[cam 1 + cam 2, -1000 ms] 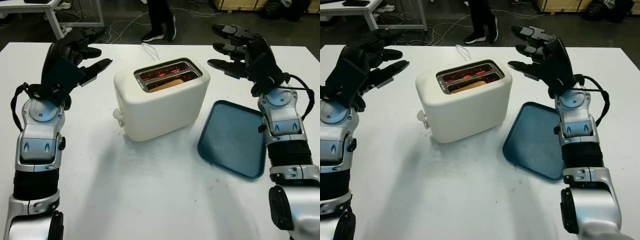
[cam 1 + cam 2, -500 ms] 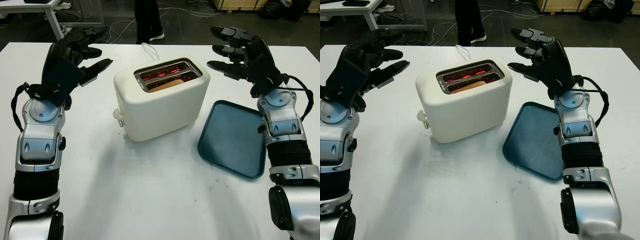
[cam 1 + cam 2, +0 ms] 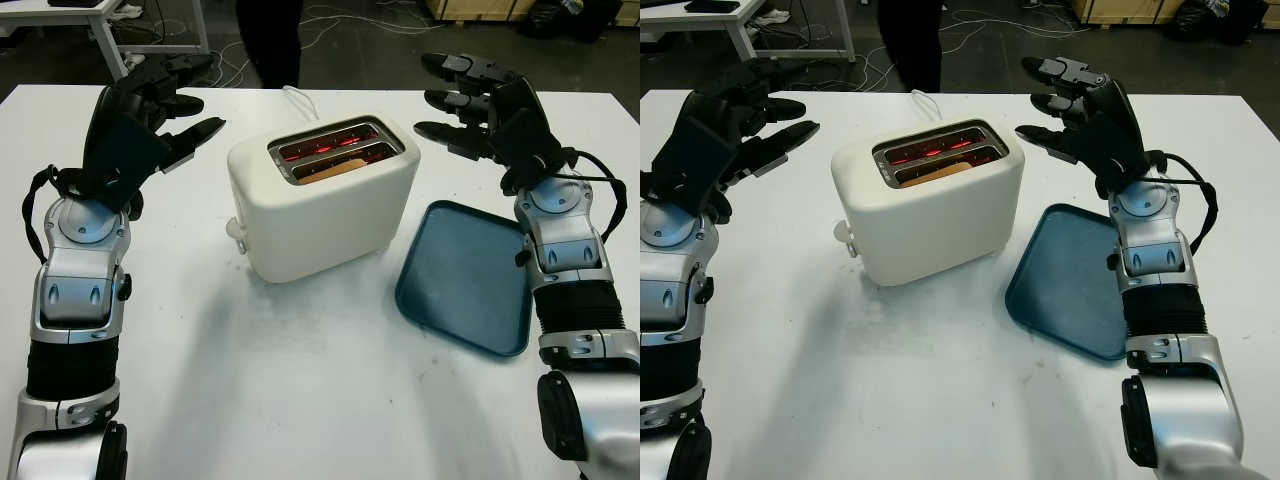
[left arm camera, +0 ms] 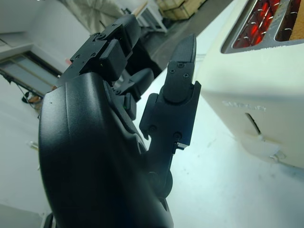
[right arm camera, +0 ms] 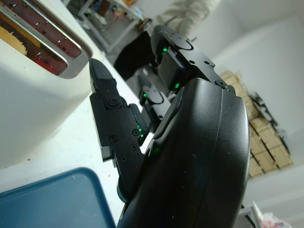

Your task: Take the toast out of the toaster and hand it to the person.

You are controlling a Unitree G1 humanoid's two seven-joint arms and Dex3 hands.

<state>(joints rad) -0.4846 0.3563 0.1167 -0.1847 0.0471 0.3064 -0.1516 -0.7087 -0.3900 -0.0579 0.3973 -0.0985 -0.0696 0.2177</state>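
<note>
The left robot hand (image 3: 160,100) hangs open above the surface (image 3: 300,380), just to the left of the toaster (image 3: 325,195), holding nothing. The toaster stands in the middle with both slots glowing red. The toast (image 3: 333,168) sits low in the nearer slot, only its top edge showing, below the rim. A blue tray (image 3: 465,275) lies just right of the toaster. Above the tray's far corner the right robot hand (image 3: 470,105) is also open and empty, near the toaster's right end. A person (image 3: 268,40) stands beyond the far edge.

The step is waiting while the toaster runs. The right robot hand looks better placed; once the toast is up, it should descend from straight above, pinch the exposed crust along its length, avoid the hot slot walls, and lift vertically so the slice does not snag.
</note>
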